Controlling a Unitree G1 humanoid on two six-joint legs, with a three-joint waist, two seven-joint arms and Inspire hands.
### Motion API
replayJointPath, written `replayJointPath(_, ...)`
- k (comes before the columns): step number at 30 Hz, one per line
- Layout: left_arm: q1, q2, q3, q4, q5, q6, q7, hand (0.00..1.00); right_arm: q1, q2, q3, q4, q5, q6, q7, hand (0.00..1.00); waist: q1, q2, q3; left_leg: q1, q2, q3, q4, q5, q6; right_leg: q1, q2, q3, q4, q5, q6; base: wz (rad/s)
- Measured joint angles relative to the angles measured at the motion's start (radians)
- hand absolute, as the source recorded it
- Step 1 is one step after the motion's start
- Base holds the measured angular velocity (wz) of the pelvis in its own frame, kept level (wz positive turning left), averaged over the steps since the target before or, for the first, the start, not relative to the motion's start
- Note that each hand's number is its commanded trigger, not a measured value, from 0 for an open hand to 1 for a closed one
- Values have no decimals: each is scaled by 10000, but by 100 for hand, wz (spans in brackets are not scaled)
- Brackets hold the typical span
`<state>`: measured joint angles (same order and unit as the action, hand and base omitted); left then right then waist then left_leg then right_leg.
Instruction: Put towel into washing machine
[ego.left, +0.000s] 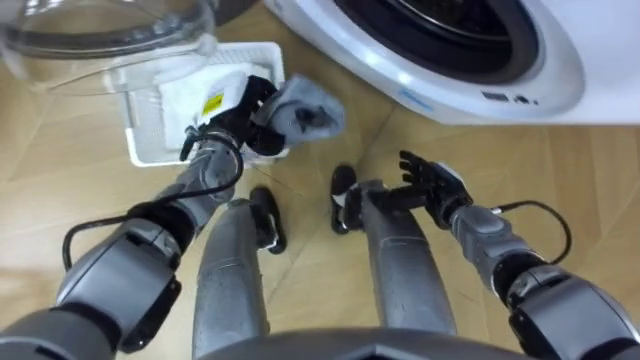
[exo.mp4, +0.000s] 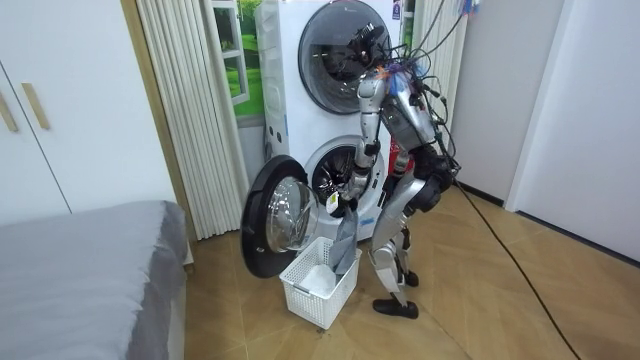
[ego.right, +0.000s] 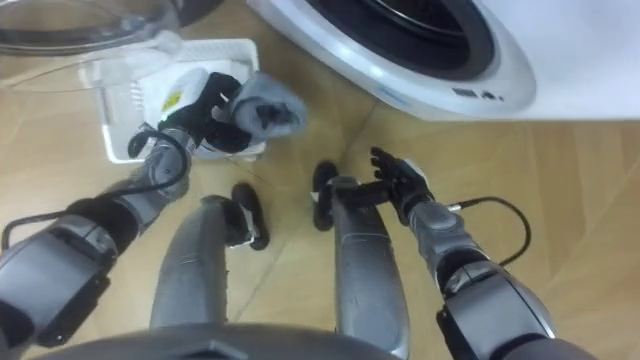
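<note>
A grey towel (ego.left: 308, 108) is bunched in my left hand (ego.left: 250, 108), whose fingers are curled round it. The hand holds it above the near corner of a white laundry basket (ego.left: 150, 145). In the room view the towel (exo.mp4: 344, 240) hangs down from that hand over the basket (exo.mp4: 320, 288). The washing machine (ego.left: 470, 85) is just ahead, its dark drum opening (ego.left: 450, 30) to the upper right of the towel. My right hand (ego.left: 432, 182) hovers open and empty above my right leg. I stand bent forward right before the machine.
The machine's round glass door (ego.left: 110, 30) hangs open on the left over the basket's far side. A white cloth lies in the basket. A second machine (exo.mp4: 340, 45) is stacked above. A bed (exo.mp4: 80, 270) stands at the room view's left.
</note>
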<state>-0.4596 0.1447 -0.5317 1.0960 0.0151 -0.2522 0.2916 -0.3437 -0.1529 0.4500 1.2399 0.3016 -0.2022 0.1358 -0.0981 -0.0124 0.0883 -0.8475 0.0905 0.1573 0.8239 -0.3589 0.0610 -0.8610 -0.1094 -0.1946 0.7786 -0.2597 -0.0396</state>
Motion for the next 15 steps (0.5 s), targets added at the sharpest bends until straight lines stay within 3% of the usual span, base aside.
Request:
replayJointPath(4, 541, -22, -11, -633, -2290, -53, -1078, 100, 98, 42, -9, -379, -926, 74, 67, 0, 292, -39, -89, 177, -46, 38, -59, 29, 52, 154, -53, 11, -22, 1, -2, 4)
replayJointPath(5, 723, -65, -24, -769, -3090, -89, -1504, 100, 70, 102, -15, -426, -1128, 75, 81, 0, 335, -35, -139, 220, -103, 29, -101, 69, 72, 179, -114, -2, -68, -1, -7, 9)
replayJointPath(6, 852, -158, -36, -772, -3802, -95, -1950, 100, 83, 149, -15, -424, -1160, 80, 90, 0, 441, -14, -266, 243, -134, 25, -214, 141, 81, 211, -129, -17, -176, 53, -27, 10)
replayJointPath(7, 914, -175, -55, -794, -4134, -90, -2171, 100, 114, 181, -15, -423, -1189, 82, 92, 0, 471, -20, -305, 282, -151, 26, -288, 195, 92, 250, -137, -21, -242, 101, -29, 4)
replayJointPath(9, 1343, -172, -150, -1187, -5606, -85, -2906, 100, 140, 371, -22, -499, -1455, 87, 111, 0, 497, -43, -349, 519, -172, 24, -587, 390, 101, 519, -123, -85, -581, 278, -48, 2)
replayJointPath(15, 1764, -279, -257, -1509, -7843, 129, -4719, 100, 354, 491, -28, -828, -1703, 96, 251, 0, 517, -58, -376, 737, -164, -69, -852, 590, 106, 878, -80, -260, -1000, 523, -74, 4)
